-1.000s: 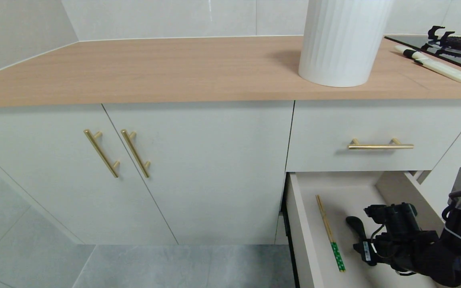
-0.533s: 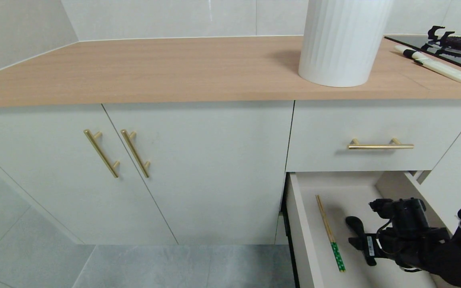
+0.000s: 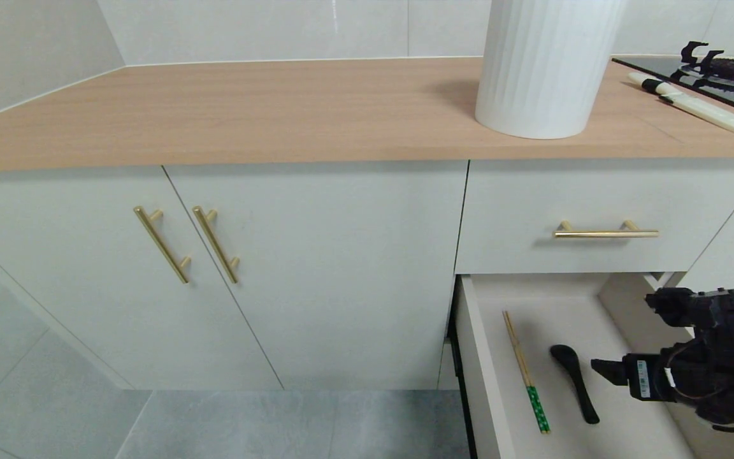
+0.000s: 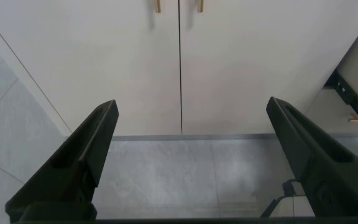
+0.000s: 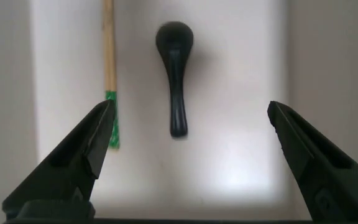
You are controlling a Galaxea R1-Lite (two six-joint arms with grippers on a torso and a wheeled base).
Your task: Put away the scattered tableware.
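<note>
Hovering over the open drawer (image 3: 476, 370), near its right wall and toward its front, my right gripper (image 3: 623, 333) has its fingers (image 5: 86, 155) spread wide and they hold nothing. The black spoon (image 3: 574, 376) lies free on the drawer floor below me, about in the middle between the two side walls, and nothing touches it. I judge that it lies there because the drawer is the place for storing tableware, so this piece looks put away. I keep the fingers wide and above the drawer, I think, so that I do not catch the spoon when I leave. The long axis of the spoon runs from the back of the drawer to its front, a little slanted. Its bowl points to the back of the drawer and its handle end points to the front, toward me. The chopsticks (image 3: 525, 373) lie beside it, close along the left wall of the drawer and apart from the spoon. They are almost parallel to it, with the green ends to the front. My left gripper (image 4: 191, 106) hangs to the left of the drawer, before the cabinet doors, also wide open and empty, I judge because it has no work now. A knife (image 3: 692, 105) lies on the counter (image 3: 278, 108) above the drawer, and it may be the next piece.
</note>
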